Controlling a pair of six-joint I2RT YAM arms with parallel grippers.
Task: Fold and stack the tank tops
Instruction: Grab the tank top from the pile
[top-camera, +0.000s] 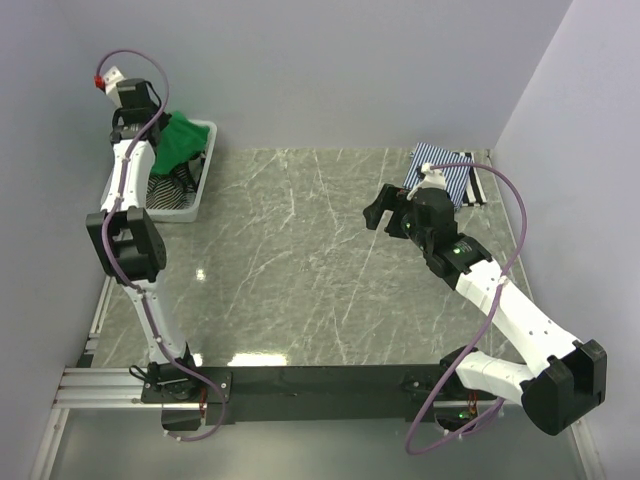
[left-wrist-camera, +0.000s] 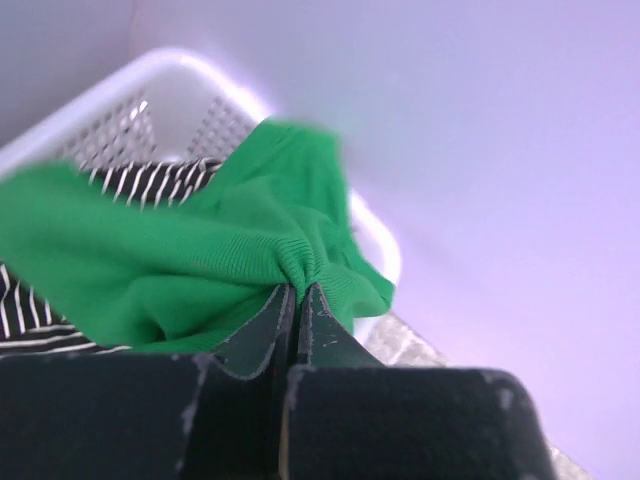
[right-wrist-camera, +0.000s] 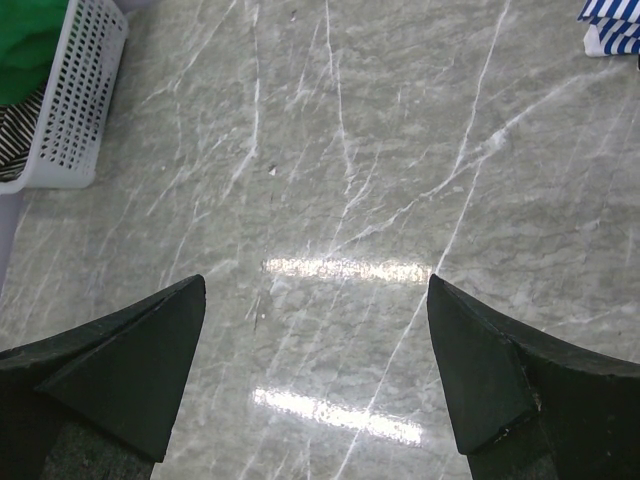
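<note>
Green tank top (left-wrist-camera: 200, 250) pinched tight in left gripper (left-wrist-camera: 297, 300), at the white mesh basket (left-wrist-camera: 190, 75).
Black-and-white striped top (left-wrist-camera: 150, 180) lies in basket beneath it; blue-striped top (top-camera: 445, 170) sits at far right table corner; right gripper (right-wrist-camera: 315, 290) spread wide above marble table (right-wrist-camera: 350, 150).

The left arm (top-camera: 125, 175) and right arm (top-camera: 510, 310) have white link shells between bulky black joint housings, with a thin purple cable (top-camera: 515, 225) looping along each. A red-and-white plug (top-camera: 103, 80) sits by the left arm's wrist, and a small green light (top-camera: 462, 250) glows on the right arm. The right end effector (right-wrist-camera: 316, 285) has matte black wedge fingers (right-wrist-camera: 130, 370) with pale chips; the left end effector (left-wrist-camera: 297, 300) is black too.
</note>
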